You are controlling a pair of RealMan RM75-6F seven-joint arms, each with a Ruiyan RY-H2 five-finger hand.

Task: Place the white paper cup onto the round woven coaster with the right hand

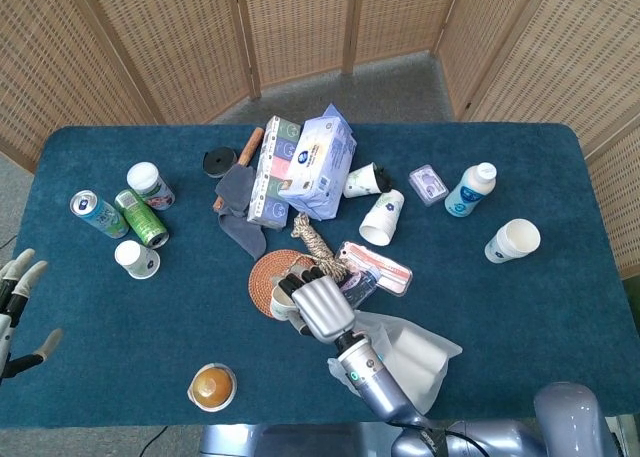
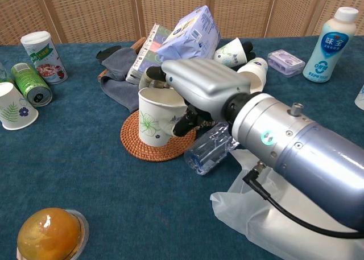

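My right hand (image 2: 199,92) grips the white paper cup (image 2: 154,120), which has a green flower print, by its rim and side. The cup is held upright in the air above the round woven coaster (image 2: 132,141), near the coaster's middle. In the head view the right hand (image 1: 318,307) covers most of the cup (image 1: 283,299), and only the left part of the coaster (image 1: 261,277) shows. My left hand (image 1: 14,299) hangs at the left edge beyond the table, fingers apart and holding nothing.
A clear plastic bottle (image 2: 213,149) and a plastic bag (image 2: 296,214) lie right of the coaster under my forearm. A rope (image 1: 318,245), grey cloth (image 2: 119,83) and tissue pack (image 2: 190,38) crowd behind it. Cans and a small cup (image 2: 14,105) stand far left.
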